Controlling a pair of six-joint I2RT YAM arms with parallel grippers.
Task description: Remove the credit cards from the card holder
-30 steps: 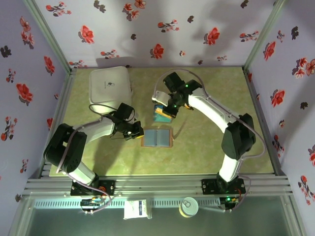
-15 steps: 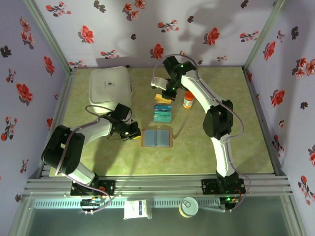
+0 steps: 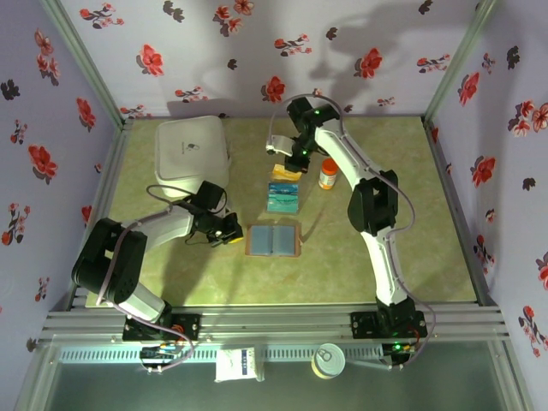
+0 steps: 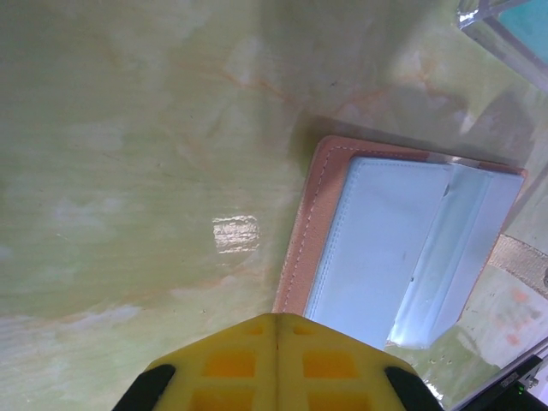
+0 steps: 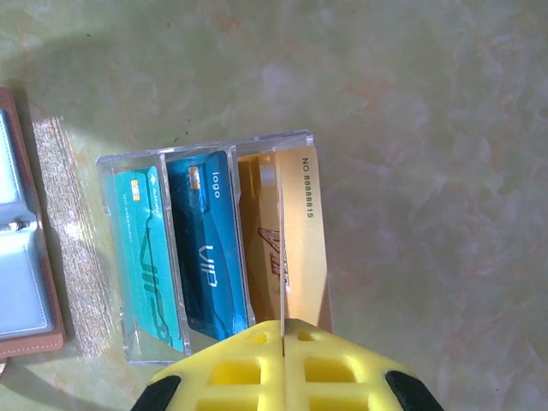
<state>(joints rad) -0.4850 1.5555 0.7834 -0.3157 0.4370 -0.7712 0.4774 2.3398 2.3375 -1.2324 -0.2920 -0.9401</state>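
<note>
Three plastic credit cards (image 5: 201, 248), teal, blue and gold, lie in a clear tray (image 5: 205, 144) just beyond the right gripper (image 5: 281, 325), pinched on a thin pale sliver (image 5: 281, 240) too edge-on to identify, while the left gripper (image 4: 276, 318), fingers together, points beside the open stitched brown card holder (image 4: 402, 248) on a glossy green marbled tabletop (image 4: 128, 171) between floral walls (image 3: 214, 60).

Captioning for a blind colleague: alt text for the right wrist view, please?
A clear tray on the green table holds a teal card, a blue card and a tan card side by side. The shut yellow right end effector sits at the bottom edge; the open card holder lies at the left edge.
</note>
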